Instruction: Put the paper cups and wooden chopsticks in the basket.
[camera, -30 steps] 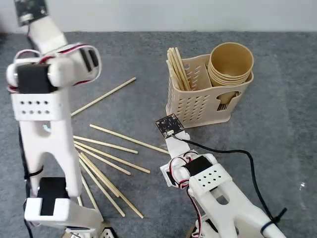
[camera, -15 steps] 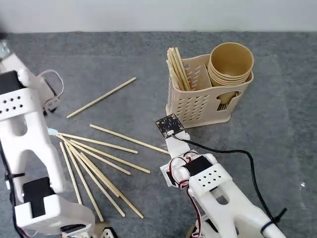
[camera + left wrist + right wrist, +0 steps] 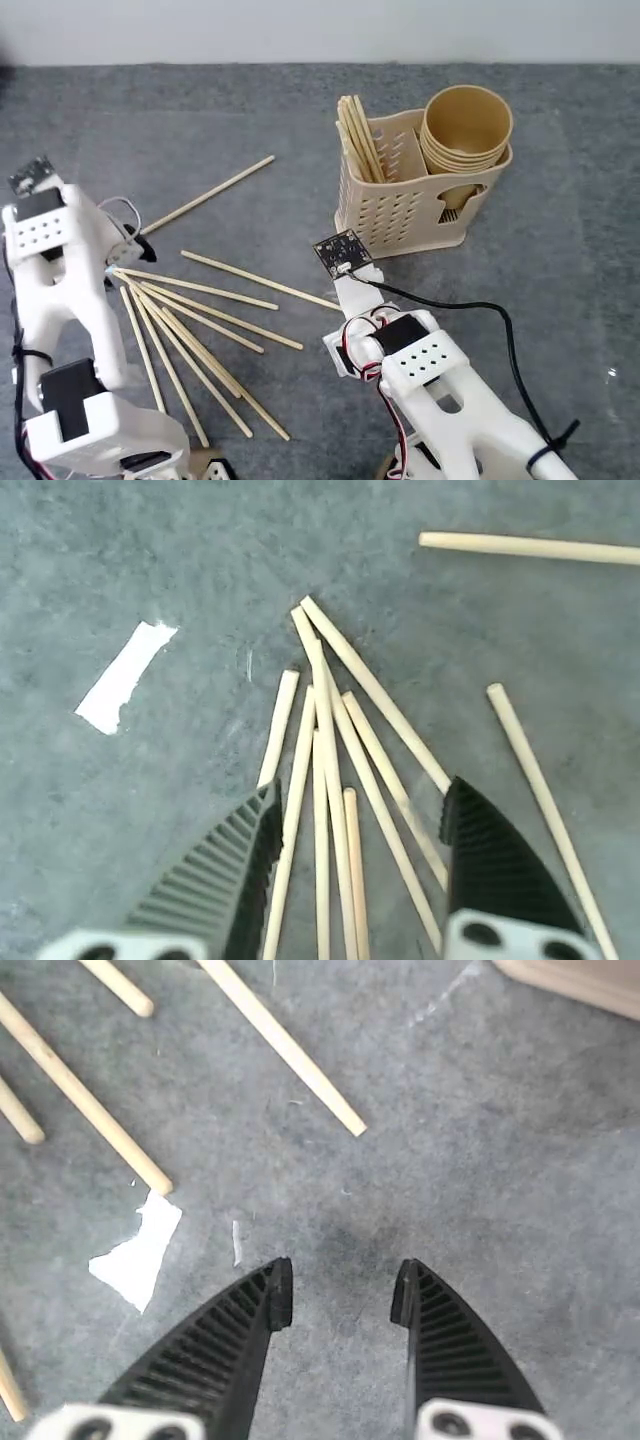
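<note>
A grey felt-covered table carries two white robot arms side by side. Toward the far right of the table stands a cream perforated basket with two compartments. A nested stack of tan paper cups sits upright in its right compartment, and a bundle of wooden chopsticks leans in the left one, the ends poking above the rim. More chopsticks lie loose on the felt, well apart from the basket. A fan of them spreads out near the left arm, their ends meeting at one point. One long stick lies between the fan and the basket, and a single stick lies at a slant farther back. The left arm bends low over the point where the fan converges. Its own camera shows the left gripper with its black ribbed jaws spread wide, several sticks of the fan running between them; I cannot tell whether the jaws touch them. A white scrap of tape lies just beside that fan. The right arm is in front of the basket. The right gripper is also spread apart and holds nothing, poised over bare felt near the end of a stick and another white scrap.
</note>
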`<action>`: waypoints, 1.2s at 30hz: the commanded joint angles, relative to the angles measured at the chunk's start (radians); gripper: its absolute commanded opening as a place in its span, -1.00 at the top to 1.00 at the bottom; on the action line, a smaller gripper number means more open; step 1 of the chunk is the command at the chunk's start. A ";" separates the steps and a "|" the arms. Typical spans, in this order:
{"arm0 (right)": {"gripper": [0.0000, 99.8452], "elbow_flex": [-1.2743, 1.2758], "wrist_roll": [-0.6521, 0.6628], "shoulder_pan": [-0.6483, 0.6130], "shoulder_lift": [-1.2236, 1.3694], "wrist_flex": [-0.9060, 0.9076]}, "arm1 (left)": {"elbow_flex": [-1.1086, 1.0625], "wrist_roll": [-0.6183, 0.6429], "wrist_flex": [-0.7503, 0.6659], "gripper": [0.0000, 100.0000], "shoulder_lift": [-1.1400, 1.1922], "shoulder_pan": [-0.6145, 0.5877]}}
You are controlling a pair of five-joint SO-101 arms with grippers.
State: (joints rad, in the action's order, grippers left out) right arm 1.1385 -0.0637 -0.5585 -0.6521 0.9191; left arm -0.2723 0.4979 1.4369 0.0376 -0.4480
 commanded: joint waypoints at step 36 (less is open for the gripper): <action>0.64 -0.003 0.012 0.005 -0.021 -0.002 | 0.031 0.031 -0.206 0.72 0.374 0.025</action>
State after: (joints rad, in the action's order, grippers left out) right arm 1.1385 -0.0637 -0.5585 -0.6521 0.9191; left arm -0.2539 0.5178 1.2267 0.3782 -0.4189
